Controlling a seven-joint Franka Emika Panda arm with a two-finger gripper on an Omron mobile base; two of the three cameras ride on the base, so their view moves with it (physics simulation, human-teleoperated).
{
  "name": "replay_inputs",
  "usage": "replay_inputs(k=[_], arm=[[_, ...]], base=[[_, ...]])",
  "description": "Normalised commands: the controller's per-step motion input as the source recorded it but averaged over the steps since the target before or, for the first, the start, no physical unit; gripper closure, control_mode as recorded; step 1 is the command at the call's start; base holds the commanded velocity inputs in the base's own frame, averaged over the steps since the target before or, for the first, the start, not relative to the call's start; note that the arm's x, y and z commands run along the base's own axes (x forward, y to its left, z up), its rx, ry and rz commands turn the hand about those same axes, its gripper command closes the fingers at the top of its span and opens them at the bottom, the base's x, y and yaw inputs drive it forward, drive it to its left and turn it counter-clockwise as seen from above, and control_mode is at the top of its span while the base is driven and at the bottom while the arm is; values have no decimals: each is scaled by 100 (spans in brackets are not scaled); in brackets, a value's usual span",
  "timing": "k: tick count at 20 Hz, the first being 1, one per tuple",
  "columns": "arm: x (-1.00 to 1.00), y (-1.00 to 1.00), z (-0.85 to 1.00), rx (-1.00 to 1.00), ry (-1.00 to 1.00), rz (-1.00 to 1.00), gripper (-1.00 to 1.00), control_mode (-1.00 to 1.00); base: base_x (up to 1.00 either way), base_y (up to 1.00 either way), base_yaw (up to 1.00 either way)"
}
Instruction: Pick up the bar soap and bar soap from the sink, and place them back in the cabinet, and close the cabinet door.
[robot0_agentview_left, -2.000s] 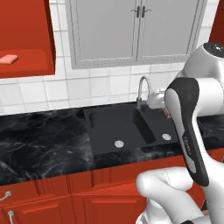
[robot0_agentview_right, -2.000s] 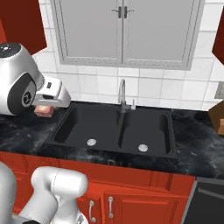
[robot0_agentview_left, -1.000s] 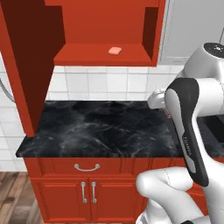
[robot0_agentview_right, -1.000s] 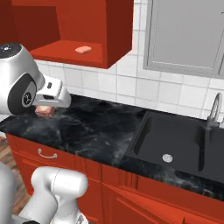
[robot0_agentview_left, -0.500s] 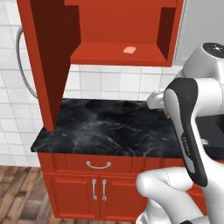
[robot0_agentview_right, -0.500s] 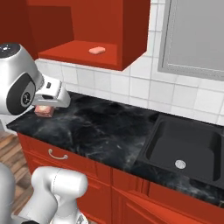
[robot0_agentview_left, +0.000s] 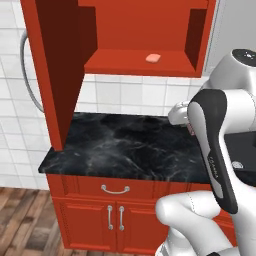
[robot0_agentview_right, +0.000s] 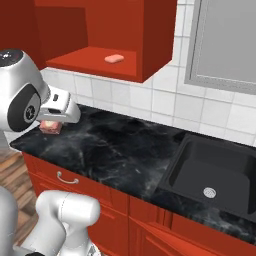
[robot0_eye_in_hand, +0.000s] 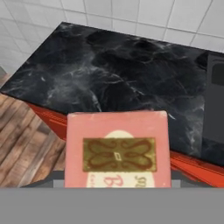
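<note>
Pink-wrapped, the second bar soap (robot0_eye_in_hand: 117, 154) sits clenched in the gripper (robot0_agentview_right: 51, 125) above the table's left end. The salmon bar (robot0_agentview_left: 153, 58) lies mid-shelf in the open cabinet (robot0_agentview_left: 145, 30). Risks: clipping the shelf's front edge, or nudging that bar.

Pink soap (robot0_agentview_left: 153, 58) lies on open red cabinet (robot0_agentview_left: 140, 67) shelf; boxed soap (robot0_eye_in_hand: 117, 154) in claw (robot0_agentview_right: 50, 125).

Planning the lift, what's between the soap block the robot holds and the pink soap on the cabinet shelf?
Right base view: between the held soap block and the pink soap, just white wall tiles and the red cabinet shelf's front edge.
</note>
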Motion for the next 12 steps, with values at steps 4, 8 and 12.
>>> replay_inputs(k=[4, 8, 12], arm=[[0, 0, 0, 0, 0, 0, 100, 100], [0, 0, 0, 0, 0, 0, 100, 100], [0, 0, 0, 0, 0, 0, 100, 100]], base=[[37, 0, 5], [32, -5, 5], [30, -2, 5]])
